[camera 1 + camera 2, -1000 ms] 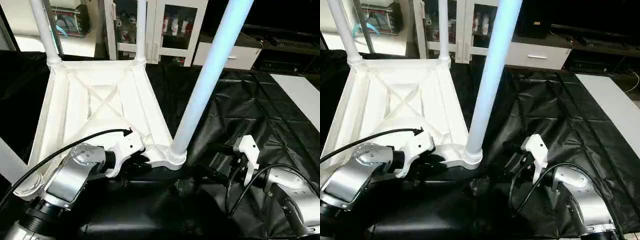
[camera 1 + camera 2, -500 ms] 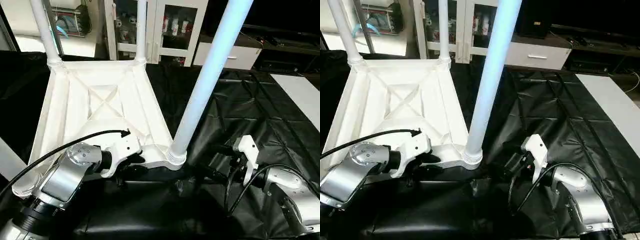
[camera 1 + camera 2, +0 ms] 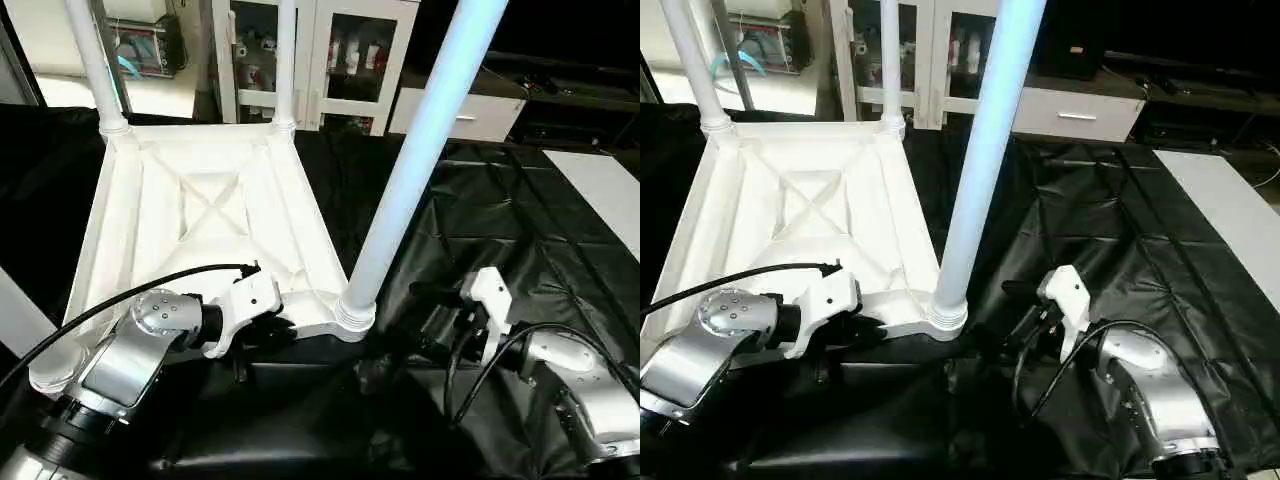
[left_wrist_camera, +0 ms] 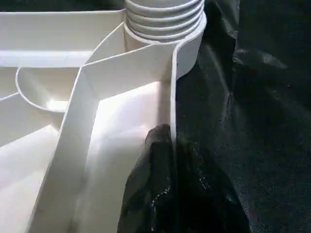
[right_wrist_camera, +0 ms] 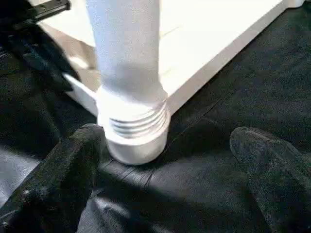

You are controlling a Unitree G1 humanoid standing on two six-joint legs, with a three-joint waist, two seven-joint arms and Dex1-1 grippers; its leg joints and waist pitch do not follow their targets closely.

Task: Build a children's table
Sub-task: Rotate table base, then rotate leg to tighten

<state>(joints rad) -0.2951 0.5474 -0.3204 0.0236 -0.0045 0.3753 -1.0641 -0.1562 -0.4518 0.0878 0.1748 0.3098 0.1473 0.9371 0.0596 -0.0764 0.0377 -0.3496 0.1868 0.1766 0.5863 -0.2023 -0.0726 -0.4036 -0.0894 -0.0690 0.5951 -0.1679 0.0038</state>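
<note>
Left gripper [image 3: 272, 327] was clenched, seemingly pinching the near rim of the upturned table top [image 3: 200, 215]; right gripper [image 5: 165, 170] stood wide apart beside the near leg [image 3: 415, 165].

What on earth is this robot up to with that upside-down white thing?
It is putting together a children's table. The white table top lies upside down on a black sheet, with legs standing in the corner sockets, the nearest leg rising between the arms. The left claw is shut on the top's near edge beside that leg. The right claw is open, its fingers either side of the leg's base, not touching it.
</note>
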